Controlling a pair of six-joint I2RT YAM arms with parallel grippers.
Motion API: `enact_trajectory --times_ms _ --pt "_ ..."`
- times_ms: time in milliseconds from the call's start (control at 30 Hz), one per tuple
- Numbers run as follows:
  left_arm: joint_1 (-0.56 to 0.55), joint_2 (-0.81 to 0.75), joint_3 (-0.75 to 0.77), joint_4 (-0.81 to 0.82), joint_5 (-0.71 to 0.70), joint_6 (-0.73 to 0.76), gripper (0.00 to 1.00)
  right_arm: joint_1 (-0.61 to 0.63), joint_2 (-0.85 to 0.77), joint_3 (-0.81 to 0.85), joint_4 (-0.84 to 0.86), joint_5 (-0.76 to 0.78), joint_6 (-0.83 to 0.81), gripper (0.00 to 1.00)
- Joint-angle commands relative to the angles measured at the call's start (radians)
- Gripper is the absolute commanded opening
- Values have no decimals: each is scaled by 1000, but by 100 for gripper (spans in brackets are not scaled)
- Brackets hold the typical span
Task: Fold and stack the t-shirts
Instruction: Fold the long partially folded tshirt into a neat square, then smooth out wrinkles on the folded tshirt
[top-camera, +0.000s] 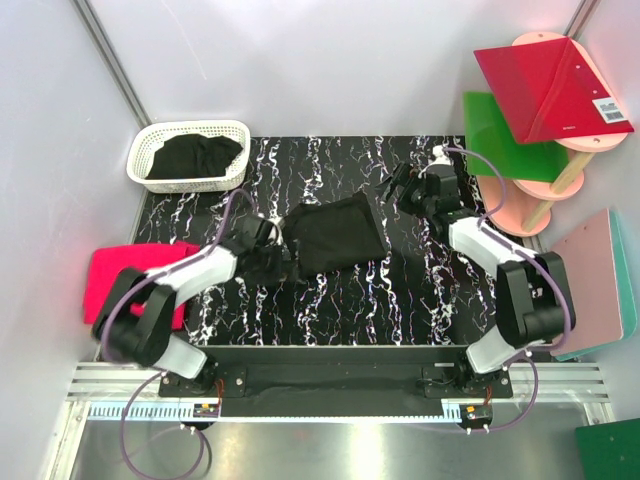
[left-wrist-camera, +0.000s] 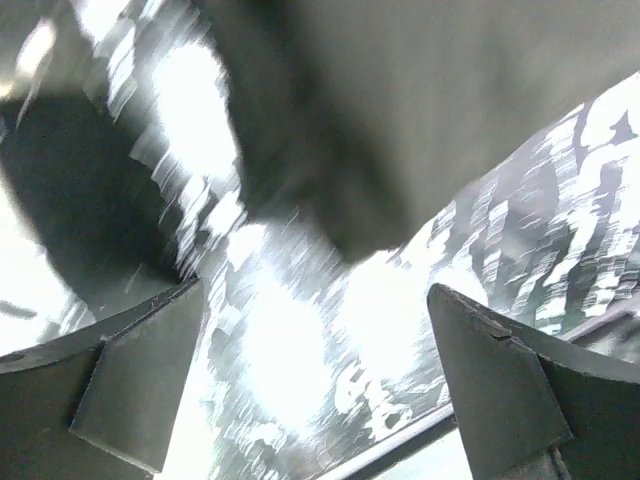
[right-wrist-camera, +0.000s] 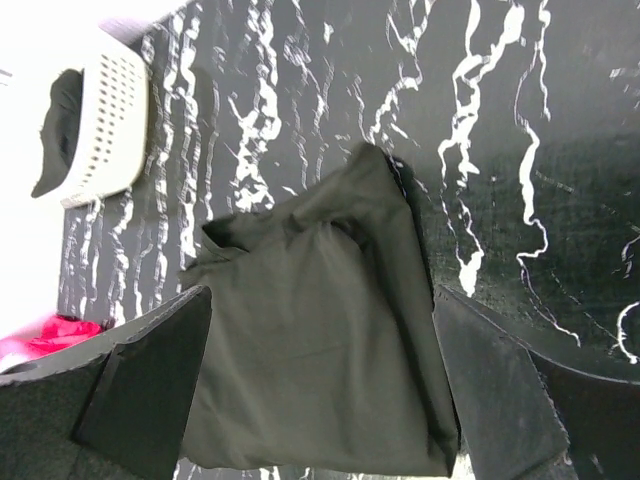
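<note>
A black t-shirt (top-camera: 335, 235) lies folded into a rough square on the black marbled table (top-camera: 400, 300). My left gripper (top-camera: 268, 252) sits low at the shirt's left edge. In the blurred left wrist view its fingers (left-wrist-camera: 150, 380) stand wide apart over bare table, open and empty, with dark cloth (left-wrist-camera: 420, 110) above them. My right gripper (top-camera: 398, 185) hovers off the shirt's far right corner, open and holding nothing. The right wrist view shows the folded shirt (right-wrist-camera: 320, 350) framed between its spread fingers (right-wrist-camera: 150, 390). A folded hot-pink t-shirt (top-camera: 130, 272) lies at the table's left edge.
A white lattice basket (top-camera: 140, 165) at the back left holds another black t-shirt (top-camera: 195, 155). Stiff red (top-camera: 550, 85) and green (top-camera: 505, 135) boards rest on a pink stand at the back right. A pink board (top-camera: 600, 275) lies at the right.
</note>
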Motion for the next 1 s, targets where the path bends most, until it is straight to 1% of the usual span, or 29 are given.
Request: enact_trajectory --times_ms 0,67,100,133,200,267,367,400,433,533,633,700,733,800,900,967 --pt "1 -185 -30 -30 -229 8 99 -5 69 42 55 -51 21 100" --pt "3 -211 -13 -15 -274 6 99 -4 123 57 75 -84 26 99" --pt "4 -208 -2 -15 -329 5 99 -5 143 80 81 -100 29 97" --pt "6 -194 27 0 -342 5 99 -4 189 93 85 -114 29 96" --pt "7 -165 61 17 -369 14 96 -4 233 140 80 -147 30 94" --pt "9 -90 122 42 -368 26 93 -4 295 169 69 -173 35 90" --pt "13 45 211 45 -348 29 90 -5 353 208 68 -203 47 83" --pt "13 72 226 51 -337 26 86 -5 364 220 69 -209 49 80" --pt "13 114 240 86 -328 23 80 -4 385 226 71 -216 50 71" --pt "17 171 263 138 -311 6 75 -4 416 245 66 -241 53 68" --pt "17 223 303 140 -304 -1 73 -4 439 257 65 -258 56 66" --pt "17 235 314 154 -304 -9 71 -4 451 271 59 -267 56 65" --pt "17 241 320 161 -302 -9 67 -4 468 277 51 -272 56 65" --pt "17 246 338 148 -297 -9 65 -4 500 304 37 -292 56 64" --pt "15 235 366 131 -296 -9 66 -4 539 327 31 -324 61 60" --pt "17 225 371 129 -308 -7 74 -4 554 341 32 -345 65 59"
